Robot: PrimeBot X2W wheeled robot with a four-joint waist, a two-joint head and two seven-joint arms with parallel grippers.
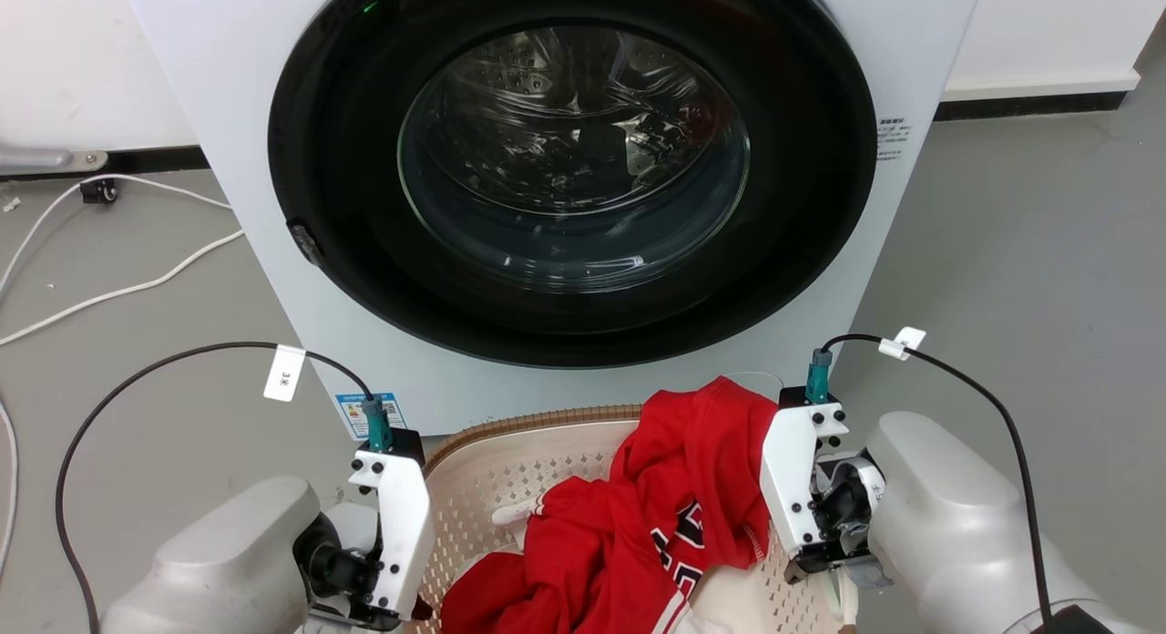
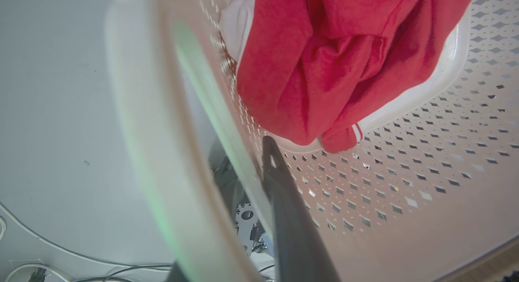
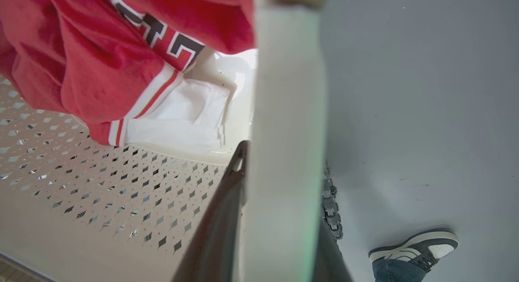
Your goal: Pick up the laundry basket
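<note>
The laundry basket point(image 1: 528, 422) is cream with perforated walls and a brown woven rim, low in the head view in front of the washer. A red garment point(image 1: 674, 506) with white trim is piled in it over a white cloth point(image 3: 178, 116). My left gripper point(image 1: 410, 598) points down at the basket's left side. In its wrist view the left gripper point(image 2: 243, 164) straddles the white loop handle point(image 2: 162, 152), one dark finger point(image 2: 284, 201) inside the wall. My right gripper point(image 1: 811, 561) does the same on the right side. There the right gripper point(image 3: 284, 160) is closed across the handle band point(image 3: 284, 112).
A white washing machine point(image 1: 209, 87) with a round dark door stands directly behind the basket. White cables point(image 1: 109, 292) lie on the grey floor at the left. A person's shoe point(image 3: 413, 247) rests on the floor beside the basket's right side.
</note>
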